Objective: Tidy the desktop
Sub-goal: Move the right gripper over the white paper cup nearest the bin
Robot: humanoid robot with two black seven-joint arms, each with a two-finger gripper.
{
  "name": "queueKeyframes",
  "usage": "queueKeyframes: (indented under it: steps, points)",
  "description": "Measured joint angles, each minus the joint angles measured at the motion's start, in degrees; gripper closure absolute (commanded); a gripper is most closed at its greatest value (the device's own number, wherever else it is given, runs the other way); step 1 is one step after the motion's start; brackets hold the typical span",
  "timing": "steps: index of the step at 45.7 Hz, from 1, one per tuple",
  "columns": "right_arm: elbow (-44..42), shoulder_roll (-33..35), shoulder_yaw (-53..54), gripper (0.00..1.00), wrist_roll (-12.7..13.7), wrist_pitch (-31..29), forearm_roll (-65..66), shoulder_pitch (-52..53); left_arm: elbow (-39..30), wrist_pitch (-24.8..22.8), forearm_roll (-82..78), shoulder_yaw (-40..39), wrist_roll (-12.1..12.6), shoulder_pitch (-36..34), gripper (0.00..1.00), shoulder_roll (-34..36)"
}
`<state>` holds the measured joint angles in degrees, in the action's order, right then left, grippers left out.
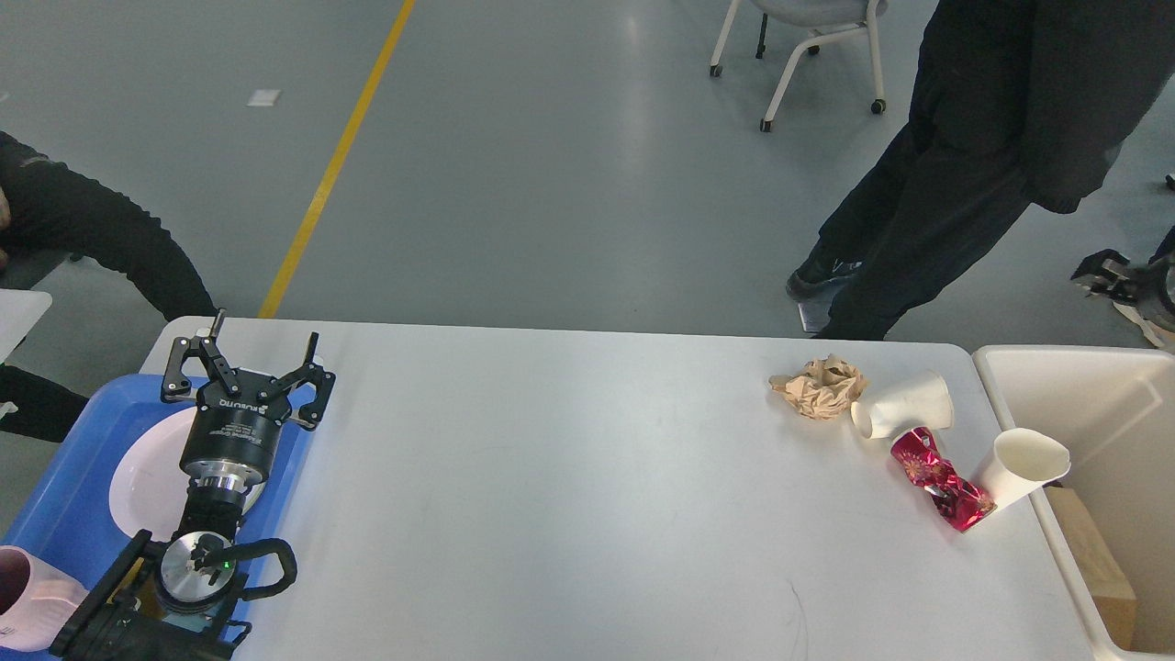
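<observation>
The white desktop (569, 477) fills the lower view. At its right end lie a crumpled brown paper ball (820, 386), a white paper cup on its side (904, 404), a crushed red shiny wrapper (941, 477) and a second white paper cup (1019, 468) that leans at the table's right edge. My left gripper (266, 332) is open and empty at the far left, above the blue tray's far edge. My right gripper (1106, 274) shows small and dark at the right edge of the view, above the floor beyond the bin, and its fingers cannot be told apart.
A blue tray (55, 514) at the left holds a white plate (147, 468) and a pink cup (23, 597). A cream bin (1010, 367) stands off the table's right end with brown cardboard (1092, 560) in it. A person in black (964, 165) stands behind the table, another (83, 229) at left.
</observation>
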<state>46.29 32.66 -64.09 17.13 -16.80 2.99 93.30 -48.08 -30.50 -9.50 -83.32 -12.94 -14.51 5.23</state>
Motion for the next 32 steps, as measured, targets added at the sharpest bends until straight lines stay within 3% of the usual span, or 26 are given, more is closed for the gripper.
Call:
queueKeyframes:
  steps: [1,14,20,32]
  points:
    - [2.95,-2.77,-1.87,0.00,0.06,-4.50,0.41,4.07,0.00,0.00,0.00,0.00,0.00,0.00,0.04,-0.01]
    - [14.52,-13.29,-3.67,0.00,0.09,-34.20,0.32,23.81,-0.03,0.01,0.01,0.04,0.02,0.06,0.04,0.01]
    - [23.80,-13.37,-3.73,0.00,0.10,-37.88,0.16,31.91,-0.02,0.01,0.01,0.06,0.02,0.09,0.04,0.03]
    - [38.41,-7.46,-3.93,0.00,0.10,-38.20,0.00,42.91,0.00,0.07,0.00,0.04,0.02,0.09,0.04,0.04]
